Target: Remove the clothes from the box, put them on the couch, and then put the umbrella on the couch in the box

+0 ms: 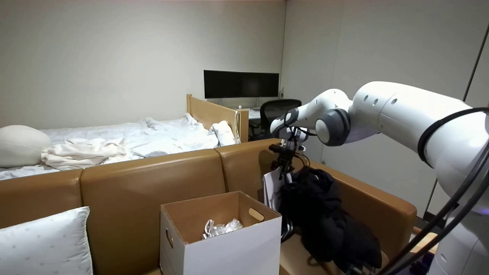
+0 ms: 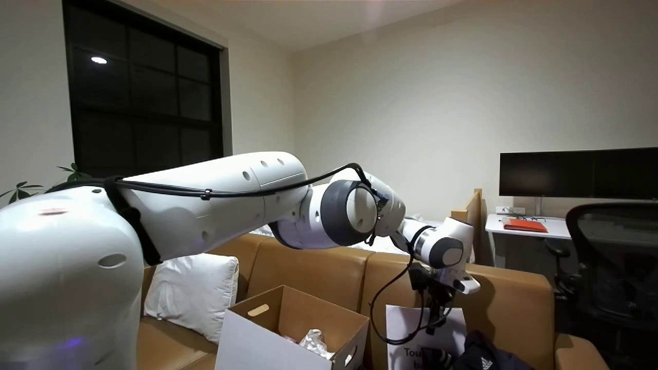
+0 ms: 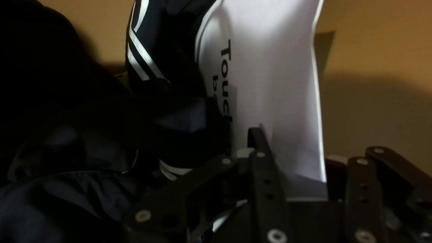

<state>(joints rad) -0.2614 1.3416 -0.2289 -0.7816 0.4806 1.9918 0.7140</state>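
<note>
Clothes (image 1: 324, 217) lie heaped on the couch (image 1: 153, 177) beside the box (image 1: 233, 250), lower right in an exterior view: unpacking looks nearly done. The tool (image 2: 433, 322) is pinched tight, seemingly on a printed sheet (image 3: 283, 84). Next should come releasing it, then fetching the umbrella, which I can't spot.

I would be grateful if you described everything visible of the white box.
The box looks like cardboard: white outside, brown inside, open-topped, with a handhole in each of two opposite sides. Crumpled, plastic-looking material lies inside. The box stands upright before the couch backrest; whether they touch is unclear, and its base is out of frame.
</note>
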